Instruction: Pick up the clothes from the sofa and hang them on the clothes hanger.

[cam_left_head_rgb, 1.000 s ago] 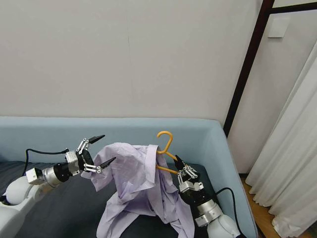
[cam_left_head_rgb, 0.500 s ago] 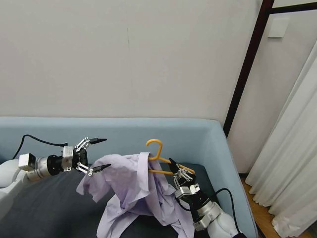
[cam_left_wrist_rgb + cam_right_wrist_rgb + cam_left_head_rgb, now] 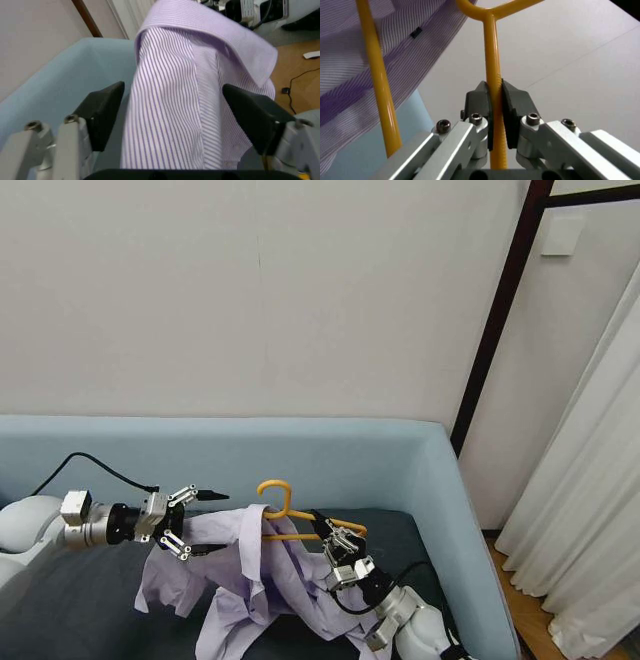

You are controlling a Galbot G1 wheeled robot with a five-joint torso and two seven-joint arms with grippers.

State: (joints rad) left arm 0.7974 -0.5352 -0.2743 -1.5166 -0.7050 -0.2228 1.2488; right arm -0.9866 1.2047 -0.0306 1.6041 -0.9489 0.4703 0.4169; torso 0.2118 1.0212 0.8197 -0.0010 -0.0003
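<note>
Your right gripper (image 3: 336, 548) is clamped on a rod of the yellow hanger (image 3: 300, 527), held low over the blue sofa (image 3: 400, 450), which looks meant to steady the frame while cloth is worked along it; in the right wrist view its pads pinch that rod squarely, though which arm of the hanger it is I cannot say for sure; the hanger's long axis lies roughly level, running across the sofa from your left to your right, and its hook stands up above the cloth; the purple striped shirt (image 3: 250, 580) is draped over the hanger's left part and trails down onto the sofa; your left gripper (image 3: 205, 522) is spread wide, one pad either side of a hanging fold of the shirt, apparently not touching it, placed to nip the cloth.
</note>
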